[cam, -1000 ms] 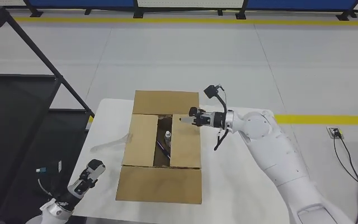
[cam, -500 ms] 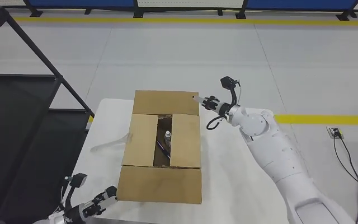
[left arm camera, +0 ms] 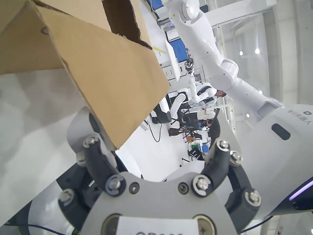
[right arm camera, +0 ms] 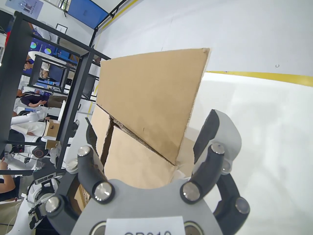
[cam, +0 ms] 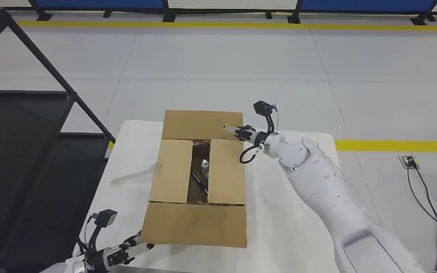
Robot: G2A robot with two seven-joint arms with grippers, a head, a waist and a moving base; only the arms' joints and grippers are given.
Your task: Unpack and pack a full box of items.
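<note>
Left wrist view showed the left gripper (left arm camera: 151, 123) with its fingers spread wide and nothing clamped. A corner of the near flap (left arm camera: 110, 86) of the brown cardboard box (cam: 225, 179) was seen between them, close against one dark pad (left arm camera: 97, 133) and well apart from the other. From above, this gripper was found at the box's near left corner, by the edge of the white table (cam: 287, 225). The box was set in the middle of the table, its near and far flaps spread outward and its two side flaps folded inward. In the dark gap between them a small white-capped bottle (cam: 204, 166) was seen upright. At the far right corner, the right gripper (right arm camera: 151, 118) was likewise parted wide. The edge of the far flap (right arm camera: 149, 94) lay between its fingers, ungripped.
</note>
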